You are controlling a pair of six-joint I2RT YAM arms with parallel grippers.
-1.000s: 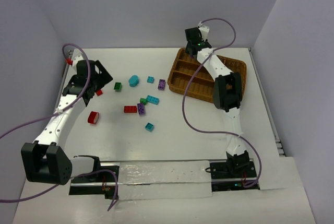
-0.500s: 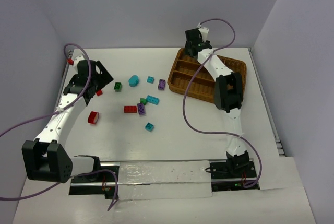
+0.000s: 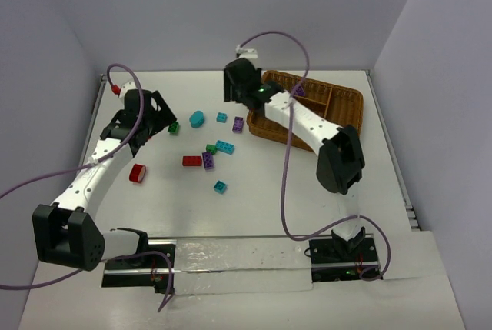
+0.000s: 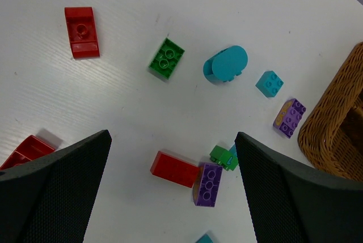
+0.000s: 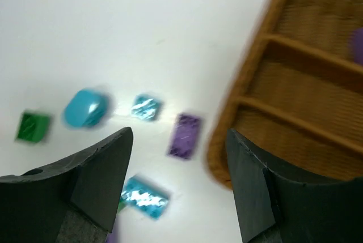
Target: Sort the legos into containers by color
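Lego bricks lie loose on the white table: a rounded teal one (image 3: pixel 197 119), a green one (image 3: pixel 174 127), a purple one (image 3: pixel 238 124), a red one (image 3: pixel 192 161) touching another purple one (image 3: pixel 207 161), and a red one (image 3: pixel 137 173) further left. The brown wicker tray (image 3: pixel 350 94) holds one purple brick (image 3: pixel 298 90) in a far slot. My left gripper (image 3: pixel 157 111) is open and empty above the bricks; the red brick (image 4: pixel 174 169) shows between its fingers. My right gripper (image 3: pixel 240 85) is open and empty, above the purple brick (image 5: pixel 184 135) just left of the tray (image 5: pixel 295 101).
Small teal bricks (image 3: pixel 221 117) (image 3: pixel 224 146) (image 3: pixel 220 186) and a small green one (image 3: pixel 211 148) lie mid-table. White walls close the table at the back and both sides. Purple cables loop over both arms. The right wrist view is blurred by motion.
My right arm has swung left, from over the tray's far corner to above the table beside the tray. A purple brick now shows in the tray. My left gripper has shifted slightly right.
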